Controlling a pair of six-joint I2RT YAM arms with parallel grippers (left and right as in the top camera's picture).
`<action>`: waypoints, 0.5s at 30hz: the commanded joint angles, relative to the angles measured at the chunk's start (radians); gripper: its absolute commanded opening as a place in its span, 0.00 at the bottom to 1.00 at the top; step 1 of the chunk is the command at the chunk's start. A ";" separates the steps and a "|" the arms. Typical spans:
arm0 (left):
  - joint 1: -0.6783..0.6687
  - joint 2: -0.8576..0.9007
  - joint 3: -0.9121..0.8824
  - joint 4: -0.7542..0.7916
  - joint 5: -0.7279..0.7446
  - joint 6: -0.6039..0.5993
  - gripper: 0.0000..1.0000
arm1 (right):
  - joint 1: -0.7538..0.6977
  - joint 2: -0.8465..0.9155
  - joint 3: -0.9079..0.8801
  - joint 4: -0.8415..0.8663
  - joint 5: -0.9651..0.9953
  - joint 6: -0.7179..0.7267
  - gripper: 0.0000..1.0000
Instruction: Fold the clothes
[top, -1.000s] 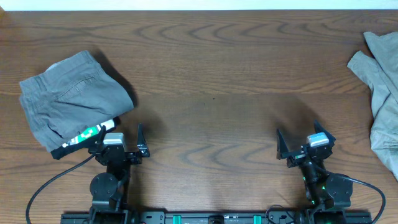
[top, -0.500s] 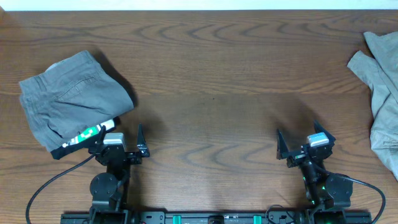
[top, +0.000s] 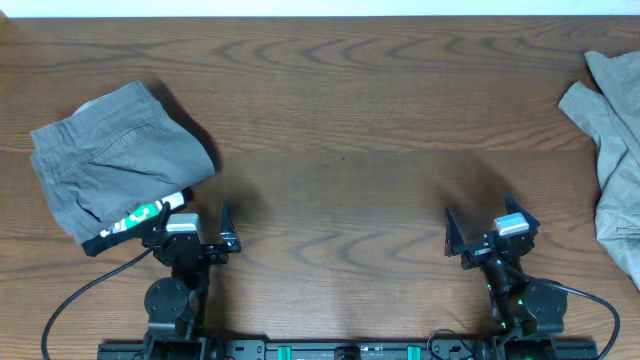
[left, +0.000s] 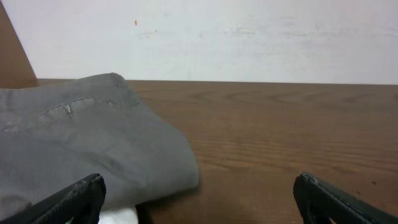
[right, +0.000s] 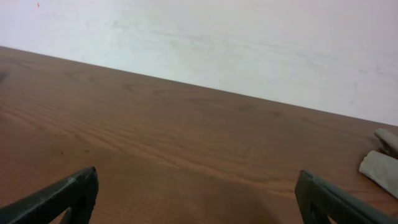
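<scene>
Table (top: 340, 120): brown wood grain, fills my overhead view, pale wall along its far edge.

The clothes (top: 615, 150): pale khaki-green, wrinkled, lying loose and unfolded at the far right edge of the table, partly cut off by the frame. Well apart from both arms. On the right wrist camera I catch only a small pale corner of them (right: 379, 165) at the far right.

Grey shorts (top: 115, 165): darker, folded into a compact bundle on the left side of the table. Black waistband faces the arm bases, with a green and white label (top: 145, 212) on it. Its near corner sits just beside the left arm.

Left gripper (top: 195, 215): released, jaws spread wide, nothing between them. On its wrist camera the grey bundle fills the left half of the view, close ahead of the left finger (left: 81, 196); I cannot tell whether it touches.

Right gripper (top: 480, 215): released as well, jaws wide and empty, bare wood ahead of it.
</scene>
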 joint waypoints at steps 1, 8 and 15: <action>0.003 -0.006 -0.022 -0.035 -0.004 -0.036 0.98 | -0.008 -0.006 -0.003 0.001 -0.025 0.047 0.99; 0.003 0.011 0.041 -0.053 0.109 -0.058 0.98 | -0.008 -0.004 0.023 -0.030 -0.022 0.103 0.99; 0.003 0.166 0.282 -0.268 0.147 -0.075 0.98 | -0.008 0.056 0.224 -0.276 0.121 0.103 0.99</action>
